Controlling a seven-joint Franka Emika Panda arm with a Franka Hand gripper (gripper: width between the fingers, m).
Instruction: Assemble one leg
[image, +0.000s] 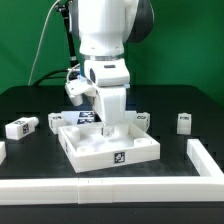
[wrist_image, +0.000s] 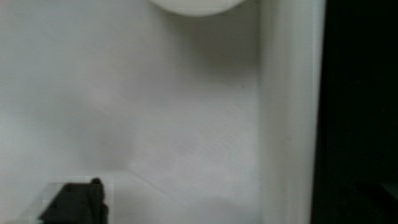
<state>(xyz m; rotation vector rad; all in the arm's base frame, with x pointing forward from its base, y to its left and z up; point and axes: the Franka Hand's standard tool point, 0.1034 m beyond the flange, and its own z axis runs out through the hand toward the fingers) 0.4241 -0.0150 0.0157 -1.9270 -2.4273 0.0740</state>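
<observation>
The large white square tray-like piece (image: 100, 150) lies at the table's middle, with a marker tag on its front wall. My gripper (image: 108, 130) reaches straight down at its back wall, one fingertip inside the tray and the other outside. In the wrist view the tray's white surface (wrist_image: 160, 110) fills the picture very close, with a round spot (wrist_image: 196, 5) at one edge. One dark fingertip (wrist_image: 75, 202) shows far to one side with nothing against it, so the jaws stand apart and empty. Small white legs lie on the table: two at the exterior view's left (image: 20, 127) (image: 57, 121), one behind the tray (image: 141, 118), one at the right (image: 184, 122).
A low white wall (image: 120, 185) runs along the table's front and turns up at the exterior view's right (image: 205, 158). A flat tagged piece (image: 86, 117) shows behind the tray, partly hidden by the arm. Black table (wrist_image: 365, 100) shows beside the tray in the wrist view.
</observation>
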